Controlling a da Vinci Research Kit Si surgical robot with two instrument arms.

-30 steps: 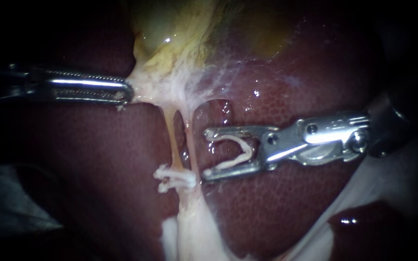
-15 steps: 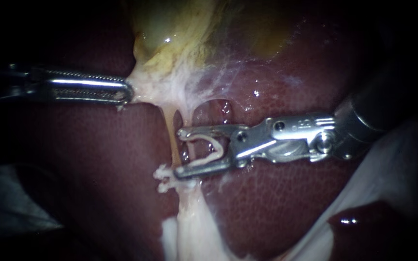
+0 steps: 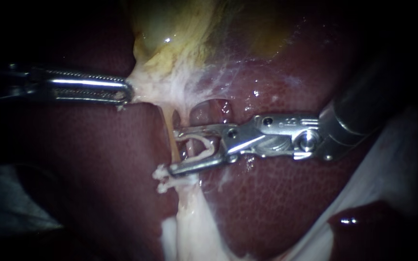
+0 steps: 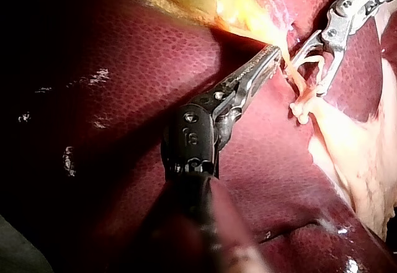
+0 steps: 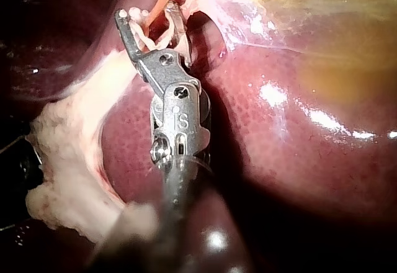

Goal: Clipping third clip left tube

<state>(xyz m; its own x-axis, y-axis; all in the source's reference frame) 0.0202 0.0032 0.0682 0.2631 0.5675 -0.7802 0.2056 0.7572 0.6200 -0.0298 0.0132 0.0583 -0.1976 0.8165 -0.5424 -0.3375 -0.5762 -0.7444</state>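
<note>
Right instrument (image 3: 174, 151), wide pincer holding open white clip (image 3: 203, 146), tips only just reaching pale yellowish left tube (image 3: 169, 121): not yet ready to close. Left instrument (image 3: 127, 93) pincer clamps whitish tissue (image 3: 146, 86).

You are at a surgical workplace, and every view stays so close against the tissue that the room around it cannot be told. The tissue itself shows the kind of place: a dark red, finely mottled liver (image 3: 276, 212) fills each view, wet and glinting under a close light, with the yellow-green gallbladder (image 3: 170, 24) lying against it. Two slender steel tools confirm it. Your left instrument (image 3: 124, 93) grips pale tissue (image 3: 151, 89) under the gallbladder, and your right instrument (image 3: 174, 151) carries a white clip (image 3: 213, 147) at its tip. More white clips (image 3: 161, 172) sit on a thin tube (image 3: 170, 125). Beyond the lit patch, all is dark.
</note>
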